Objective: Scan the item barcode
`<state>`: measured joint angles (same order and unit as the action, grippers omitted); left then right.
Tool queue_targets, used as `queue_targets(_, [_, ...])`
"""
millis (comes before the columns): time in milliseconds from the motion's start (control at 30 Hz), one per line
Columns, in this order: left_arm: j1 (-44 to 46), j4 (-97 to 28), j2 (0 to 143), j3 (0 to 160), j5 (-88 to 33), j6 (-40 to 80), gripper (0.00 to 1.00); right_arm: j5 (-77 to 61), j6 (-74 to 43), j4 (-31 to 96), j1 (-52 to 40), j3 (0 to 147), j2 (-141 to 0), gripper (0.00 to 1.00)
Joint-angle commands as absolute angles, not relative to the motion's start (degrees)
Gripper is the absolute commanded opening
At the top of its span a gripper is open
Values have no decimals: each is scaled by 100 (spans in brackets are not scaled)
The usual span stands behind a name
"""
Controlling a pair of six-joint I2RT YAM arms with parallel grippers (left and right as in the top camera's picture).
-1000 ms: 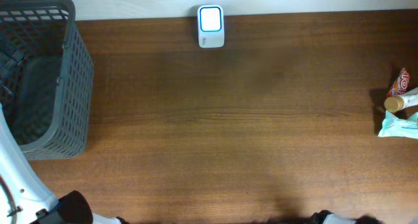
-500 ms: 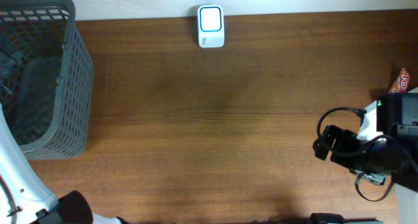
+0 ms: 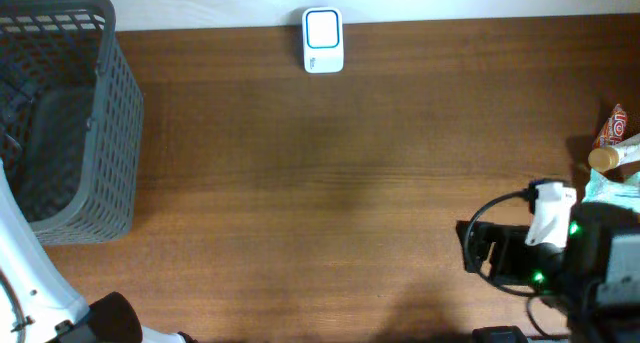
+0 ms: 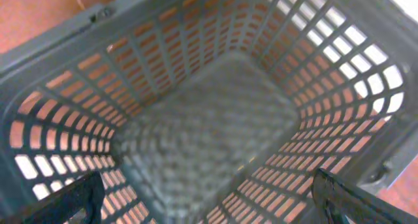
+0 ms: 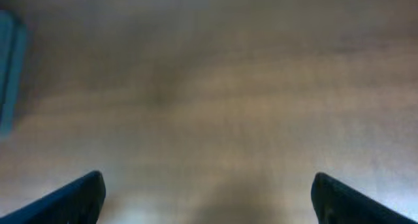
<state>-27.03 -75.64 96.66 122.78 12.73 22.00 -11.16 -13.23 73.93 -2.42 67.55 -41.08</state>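
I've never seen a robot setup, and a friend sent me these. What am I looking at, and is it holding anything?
Two robot arms sit at a brown wooden table, each ending in a two-finger gripper. One picture looks straight down from above; the other two come from wrist cameras, so the dark tips in their lower corners are the robot's own fingers. On the table stand a grey plastic mesh basket at the left, a small white scanner with a blue-lit window at the far edge, and a few grocery packets at the right edge. The left gripper looks down into the basket, which appears empty; the right gripper hangs over bare wood. Both are open and hold nothing.
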Motion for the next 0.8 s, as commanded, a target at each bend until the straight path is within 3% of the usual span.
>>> queue_targets(0, [-2729,-7618,9662,12293,1332,2110,99,-1184,-1236,6619,-445,5607,-3098,99])
queue_targets(400, [-2729,-7618,9662,12293,1332,2110,99,-1173,67,2954,-443,2508,-847,99])
queue_targets(767, [-2729,-7618,9662,12293,1332,2110,99,-738,132,1564,-445,1201,-19,99])
